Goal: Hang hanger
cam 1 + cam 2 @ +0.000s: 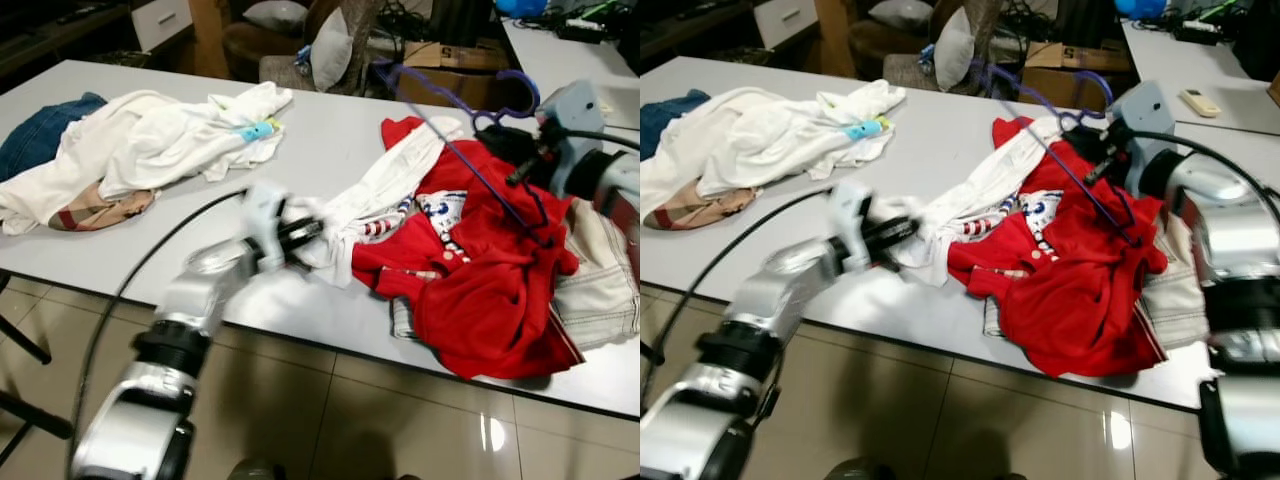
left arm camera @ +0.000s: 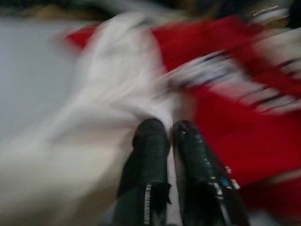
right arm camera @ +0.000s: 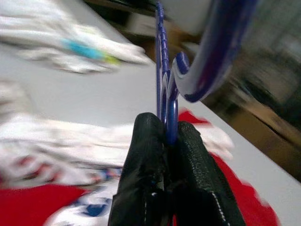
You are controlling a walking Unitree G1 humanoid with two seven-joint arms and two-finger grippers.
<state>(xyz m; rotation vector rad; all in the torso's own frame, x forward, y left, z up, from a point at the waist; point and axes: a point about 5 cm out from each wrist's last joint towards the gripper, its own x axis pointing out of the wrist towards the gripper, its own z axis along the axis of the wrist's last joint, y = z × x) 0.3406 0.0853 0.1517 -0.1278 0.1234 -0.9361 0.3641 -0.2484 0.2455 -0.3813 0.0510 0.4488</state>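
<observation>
A purple wire hanger (image 1: 470,160) is held slanting above a red and white shirt (image 1: 480,270) that lies crumpled on the white table (image 1: 320,140). My right gripper (image 1: 505,140) is shut on the hanger's neck just below the hook (image 3: 211,61); the wrist view shows the wires (image 3: 162,70) pinched between the two black fingers (image 3: 146,155). At the table's front edge, my left gripper (image 1: 310,235) is shut on the shirt's white sleeve (image 1: 380,195). The left wrist view is blurred, with white cloth (image 2: 117,94) squeezed between nearly touching fingers (image 2: 150,141).
A heap of white clothes (image 1: 150,140) and blue jeans (image 1: 40,130) lies at the table's left. A pale garment (image 1: 600,270) sits under the red shirt on the right. Behind the table are cushioned chairs (image 1: 320,40), a cardboard box (image 1: 450,55) and another table (image 1: 560,60).
</observation>
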